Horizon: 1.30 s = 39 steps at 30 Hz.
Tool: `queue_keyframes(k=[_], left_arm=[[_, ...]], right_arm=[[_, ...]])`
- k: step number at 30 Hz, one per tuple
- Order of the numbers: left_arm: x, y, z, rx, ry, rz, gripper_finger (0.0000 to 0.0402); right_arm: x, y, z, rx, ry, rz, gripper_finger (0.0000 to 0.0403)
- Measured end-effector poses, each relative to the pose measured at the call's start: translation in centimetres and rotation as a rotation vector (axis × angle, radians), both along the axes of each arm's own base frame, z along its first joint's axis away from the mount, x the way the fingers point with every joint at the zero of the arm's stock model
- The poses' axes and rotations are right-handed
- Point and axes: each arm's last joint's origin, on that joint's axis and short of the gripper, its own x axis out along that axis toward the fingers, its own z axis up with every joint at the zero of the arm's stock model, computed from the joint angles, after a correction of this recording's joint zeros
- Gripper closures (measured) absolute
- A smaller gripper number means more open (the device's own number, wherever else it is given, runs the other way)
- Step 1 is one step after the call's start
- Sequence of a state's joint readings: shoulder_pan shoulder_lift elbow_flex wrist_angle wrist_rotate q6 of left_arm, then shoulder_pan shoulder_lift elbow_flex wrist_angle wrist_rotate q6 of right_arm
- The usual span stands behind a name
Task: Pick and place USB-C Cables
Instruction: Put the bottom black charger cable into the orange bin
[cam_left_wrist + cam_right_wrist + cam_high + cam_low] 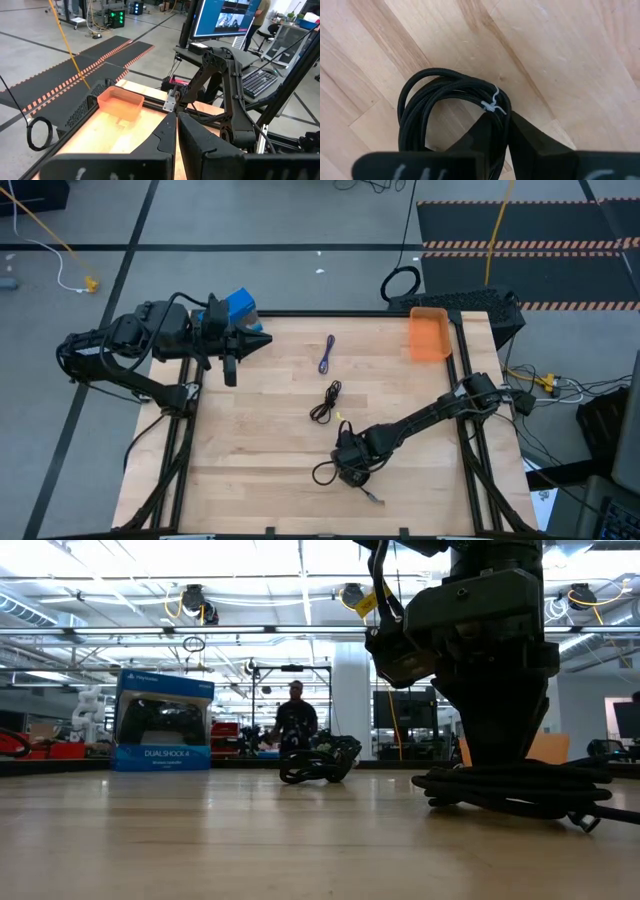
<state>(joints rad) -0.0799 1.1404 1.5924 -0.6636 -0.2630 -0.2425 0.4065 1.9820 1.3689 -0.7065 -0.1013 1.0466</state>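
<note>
1. Your right gripper (350, 469) is down on the wooden table (260, 480), near its front edge, with the fingers (530, 145) pinched on a black coiled cable (435, 105). In the right wrist view, the strands run between the two fingers, just below a white twist tie (494, 106) that binds the coil.
2. In the high view, that coil loops out toward the left of the gripper, and one connector end (373, 499) trails toward the front edge.
3. In the low view, the same coil lies flat on the wood beneath the right gripper.
4. Your second black cable (326, 402) sits loose near the table's middle, well apart from the gripper.
5. The purple-blue cable (327, 354) lies farther back, between the left arm and the orange bin (430, 335) at the back right corner.
6. Your left gripper (250, 342) waits at the back left, raised above the table, its fingers (205, 150) pressed together on nothing.
7. A blue box (238, 306) stands just behind the left gripper.
</note>
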Motion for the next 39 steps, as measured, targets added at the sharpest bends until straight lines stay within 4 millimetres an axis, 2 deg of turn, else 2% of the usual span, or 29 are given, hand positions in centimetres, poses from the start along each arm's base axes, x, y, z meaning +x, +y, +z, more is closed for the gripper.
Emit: queue_keyframes(k=[23,29,39], left_arm=[[0.0,0.0,0.0,-0.03,-0.006,0.007,0.038],[0.0,0.0,0.0,-0.033,-0.006,0.007,0.038],[0.0,0.0,0.0,-0.036,-0.007,0.007,0.038]], right_arm=[[0.0,0.0,0.0,-0.015,-0.006,-0.009,0.0369],[-0.2,-0.1,0.7,0.003,-0.016,-0.015,0.0369],[-1.1,-0.3,3.1,0.09,0.004,-0.013,0.0369]])
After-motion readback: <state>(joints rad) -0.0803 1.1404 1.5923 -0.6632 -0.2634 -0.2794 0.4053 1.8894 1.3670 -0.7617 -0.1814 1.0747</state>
